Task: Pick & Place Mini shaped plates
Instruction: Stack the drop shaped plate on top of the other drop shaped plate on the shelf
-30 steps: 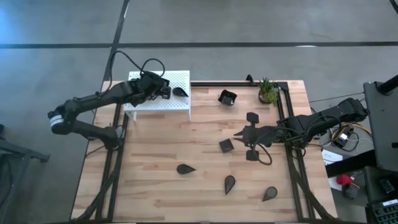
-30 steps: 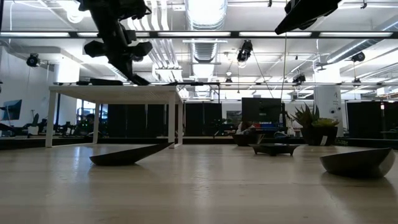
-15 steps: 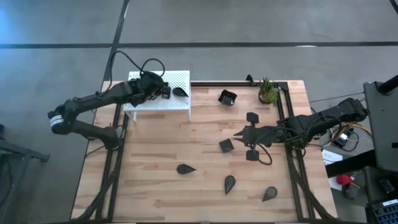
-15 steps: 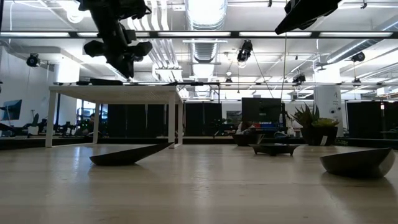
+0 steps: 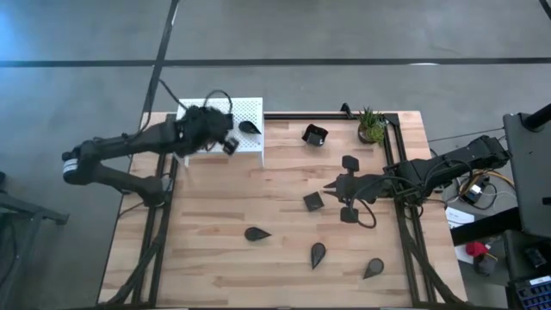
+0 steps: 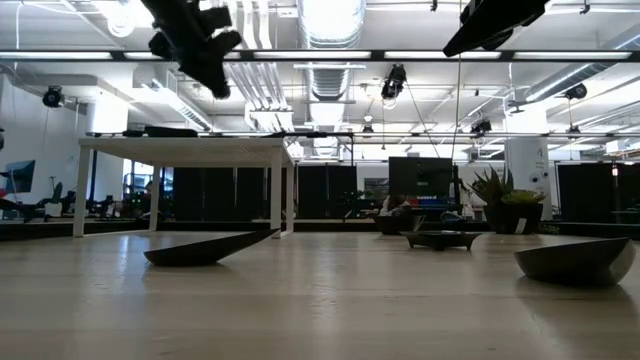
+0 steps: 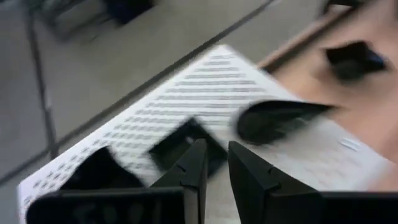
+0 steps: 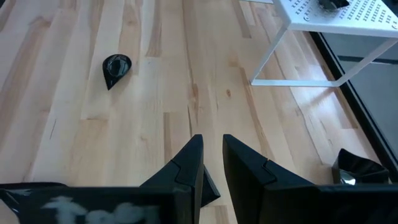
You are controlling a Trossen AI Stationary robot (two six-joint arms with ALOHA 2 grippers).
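From above: the left claw (image 5: pixel 228 145) is hovering at the white platform's (image 5: pixel 250 108) near edge, with a teardrop plate (image 5: pixel 250 127) lying on the platform just beside it. The right claw (image 5: pixel 331 184) is hanging mid-desk (image 5: pixel 215 224), near a square plate (image 5: pixel 312 201). More plates are lying scattered on the wood, some of them teardrops (image 5: pixel 318 254), and a deep plate (image 5: pixel 315 134) is sitting near the plant (image 5: pixel 371 127).

At desk level: the left claw (image 6: pixel 212 72) is hanging high above the platform (image 6: pixel 185 145). A shallow plate (image 6: pixel 205 248) and a rounder one (image 6: pixel 575 260) are resting on the desk.

Left wrist: the claw (image 7: pixel 214 158) is showing its fingers (image 7: pixel 198 163) parted by a slit and gripping nothing. Below it, a square plate (image 7: pixel 180 142) and the teardrop plate (image 7: pixel 277 118) are lying on the platform (image 7: pixel 205 87).

Right wrist: the claw (image 8: pixel 211 149) is also standing a slit apart, with nothing between the tips. A teardrop plate (image 8: pixel 115 67) is lying on the wood ahead, and the platform (image 8: pixel 348 15) is standing farther off.
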